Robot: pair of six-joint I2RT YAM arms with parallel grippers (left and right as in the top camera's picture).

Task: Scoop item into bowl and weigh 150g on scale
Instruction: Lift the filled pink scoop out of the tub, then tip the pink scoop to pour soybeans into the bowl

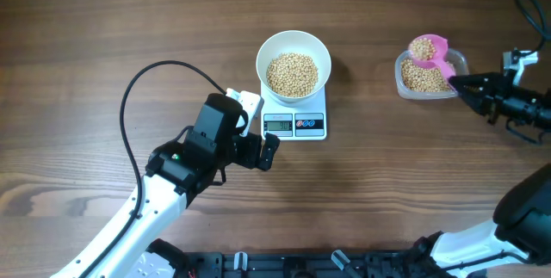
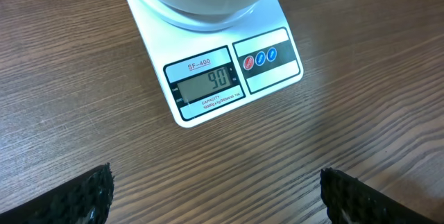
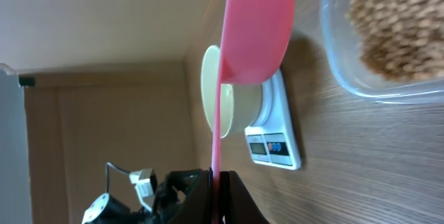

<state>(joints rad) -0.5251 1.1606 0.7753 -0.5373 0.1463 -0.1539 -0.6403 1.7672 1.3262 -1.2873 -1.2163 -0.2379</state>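
Observation:
The white bowl (image 1: 263, 54) stands on the small white scale (image 1: 310, 125) and holds tan beans (image 1: 292, 74). In the left wrist view the scale (image 2: 274, 57) shows 90 on its display, with the bowl (image 2: 201, 5) above it. My left gripper (image 1: 260, 151) (image 2: 215, 207) hovers open over bare wood just in front of the scale, holding nothing. My right gripper (image 1: 458, 83) (image 3: 218, 200) is shut on the handle of a pink scoop (image 1: 428, 51) (image 3: 255, 30). The scoop is full of beans and sits above a clear tub (image 1: 399, 76).
The clear tub (image 3: 347, 78) at the right holds more beans (image 1: 424, 78). A black cable (image 1: 129, 97) loops over the table left of the left arm. The right wrist view shows the bowl (image 3: 211, 92) and scale (image 3: 281, 144) beyond the scoop.

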